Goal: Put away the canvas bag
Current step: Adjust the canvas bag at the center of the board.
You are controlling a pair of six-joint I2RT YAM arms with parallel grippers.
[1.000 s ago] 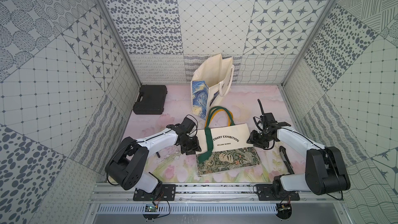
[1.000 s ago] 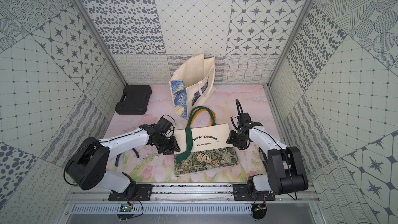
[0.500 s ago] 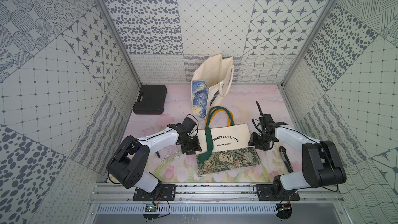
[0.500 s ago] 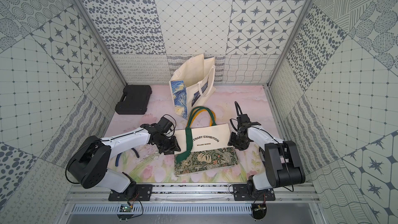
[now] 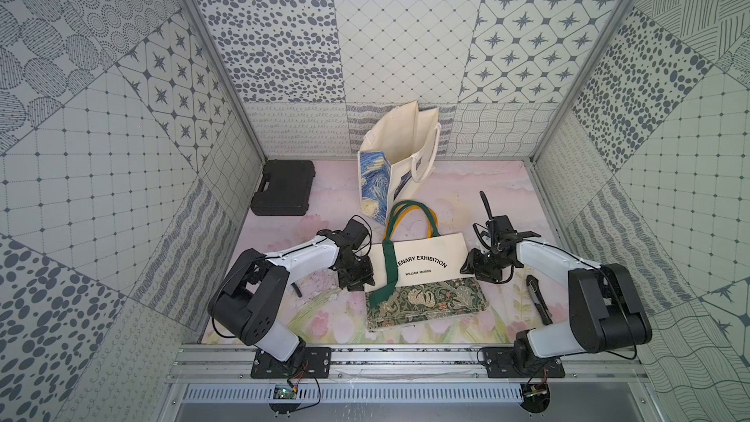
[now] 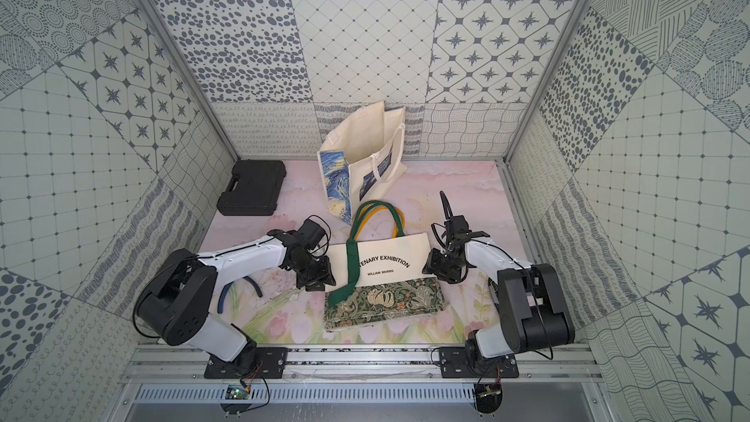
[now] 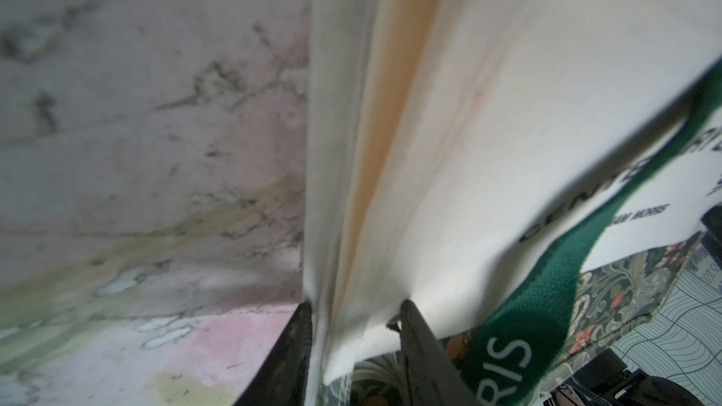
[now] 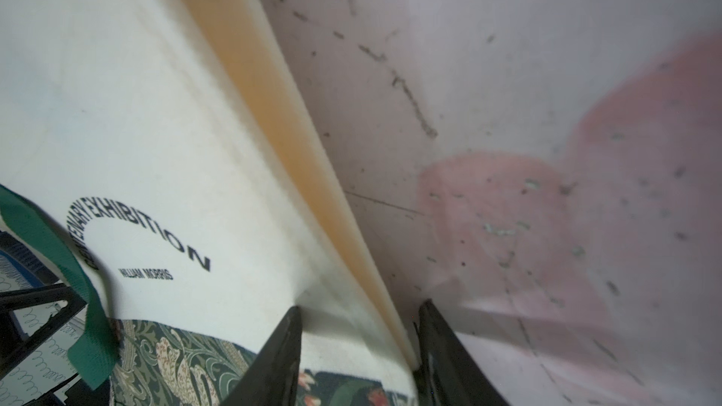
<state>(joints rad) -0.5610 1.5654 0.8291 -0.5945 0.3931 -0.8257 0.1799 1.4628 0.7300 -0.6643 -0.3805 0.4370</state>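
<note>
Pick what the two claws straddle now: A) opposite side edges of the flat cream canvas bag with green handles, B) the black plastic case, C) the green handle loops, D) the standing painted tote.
A: the left claw and right claw each sit part open around a folded side edge of the cream canvas bag with green handles, which lies flat.

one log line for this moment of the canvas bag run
left gripper: part open around canvas bag edge | right gripper: part open around opposite edge | bag: spread out, outside upright tote
</note>
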